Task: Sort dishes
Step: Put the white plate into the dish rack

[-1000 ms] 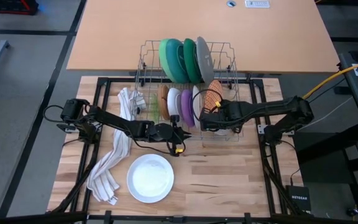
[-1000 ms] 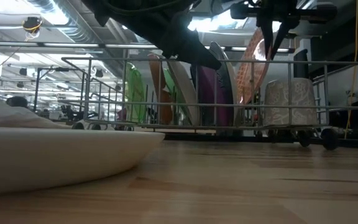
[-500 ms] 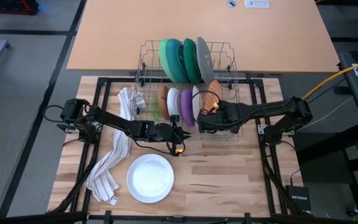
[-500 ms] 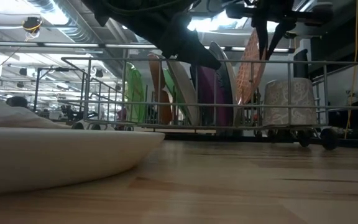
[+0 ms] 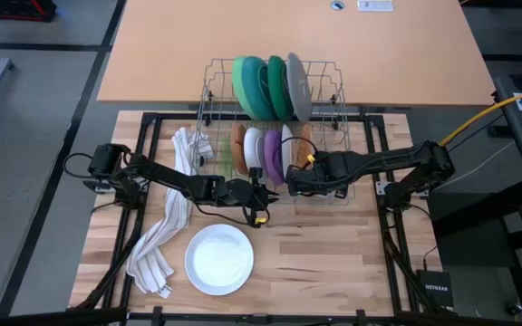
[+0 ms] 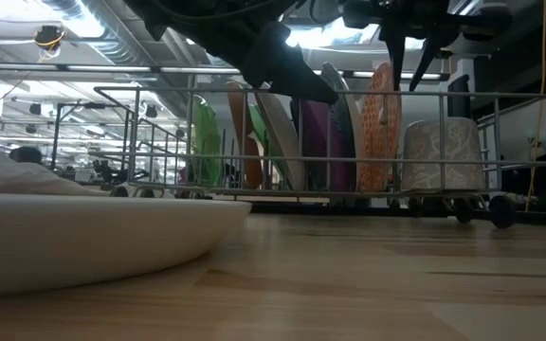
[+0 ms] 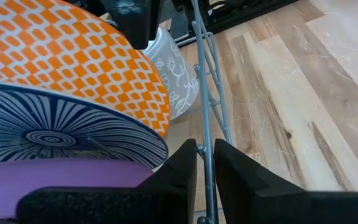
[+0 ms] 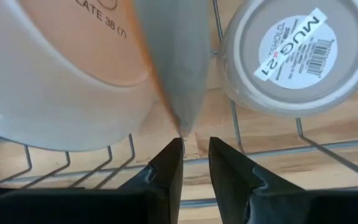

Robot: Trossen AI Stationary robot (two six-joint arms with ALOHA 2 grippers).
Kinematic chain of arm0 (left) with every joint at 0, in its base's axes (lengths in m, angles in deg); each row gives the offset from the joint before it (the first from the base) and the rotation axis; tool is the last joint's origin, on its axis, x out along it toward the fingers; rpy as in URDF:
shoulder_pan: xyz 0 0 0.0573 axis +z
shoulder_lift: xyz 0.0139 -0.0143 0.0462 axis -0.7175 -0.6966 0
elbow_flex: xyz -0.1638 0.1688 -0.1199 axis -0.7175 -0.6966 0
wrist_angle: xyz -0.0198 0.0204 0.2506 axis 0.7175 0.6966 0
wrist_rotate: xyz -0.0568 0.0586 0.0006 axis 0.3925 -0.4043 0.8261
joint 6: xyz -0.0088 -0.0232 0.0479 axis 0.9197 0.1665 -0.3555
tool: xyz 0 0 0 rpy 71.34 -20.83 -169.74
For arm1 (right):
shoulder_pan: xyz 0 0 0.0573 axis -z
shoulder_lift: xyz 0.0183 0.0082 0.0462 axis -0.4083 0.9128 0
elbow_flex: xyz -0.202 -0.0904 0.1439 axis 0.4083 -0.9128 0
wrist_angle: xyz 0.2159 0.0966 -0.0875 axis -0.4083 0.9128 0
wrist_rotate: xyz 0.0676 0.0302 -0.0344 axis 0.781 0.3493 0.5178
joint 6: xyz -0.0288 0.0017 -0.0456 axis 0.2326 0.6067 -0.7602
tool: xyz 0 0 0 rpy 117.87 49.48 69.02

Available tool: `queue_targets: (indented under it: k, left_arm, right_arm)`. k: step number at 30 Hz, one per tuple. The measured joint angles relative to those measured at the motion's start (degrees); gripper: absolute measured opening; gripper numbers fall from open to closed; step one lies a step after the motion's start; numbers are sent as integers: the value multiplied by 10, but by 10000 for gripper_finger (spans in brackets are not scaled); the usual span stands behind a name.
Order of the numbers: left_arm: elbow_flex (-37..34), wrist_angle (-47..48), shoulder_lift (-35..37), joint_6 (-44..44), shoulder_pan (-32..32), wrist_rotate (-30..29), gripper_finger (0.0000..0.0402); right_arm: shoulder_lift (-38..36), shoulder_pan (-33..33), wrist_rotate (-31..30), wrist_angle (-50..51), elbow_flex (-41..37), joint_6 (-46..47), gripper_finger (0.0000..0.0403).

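Wire rack is the landmark. Left of it a cloth is laid; before it a white plate is set flat, apparently sorted out. At its near rail the left gripper is held with fingers narrowly parted astride a wire, holding nothing. The orange plate is stood on edge inside, long axis upright, faces sideways; above its rim the right gripper is parted, plate apparently freed.

Beyond my right jaws, the mug's base sticker reads "MUG"; the plate's underside just ahead shows "LATE 38 (7)".
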State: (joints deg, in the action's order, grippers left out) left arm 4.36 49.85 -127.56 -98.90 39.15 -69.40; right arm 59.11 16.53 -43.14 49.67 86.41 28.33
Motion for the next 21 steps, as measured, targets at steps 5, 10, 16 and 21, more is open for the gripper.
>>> queue_targets:
  k: [5, 10, 16, 21]
  left_arm:
    - [0, 0, 0, 0, -3, -2, 47]
    - [0, 3, 7, 1, -12, -3, 47]
    - [-3, 21, 30, 11, -30, -5, 48]
    - [-2, 43, 45, 23, -49, 5, 48]
  right_arm:
    - [-1, 0, 19, 3, 0, -17, 82]
    - [-10, 0, 21, 8, 0, -30, 82]
    - [-34, 0, 20, 23, 0, -31, 82]
    - [-59, 0, 11, 24, 1, -31, 82]
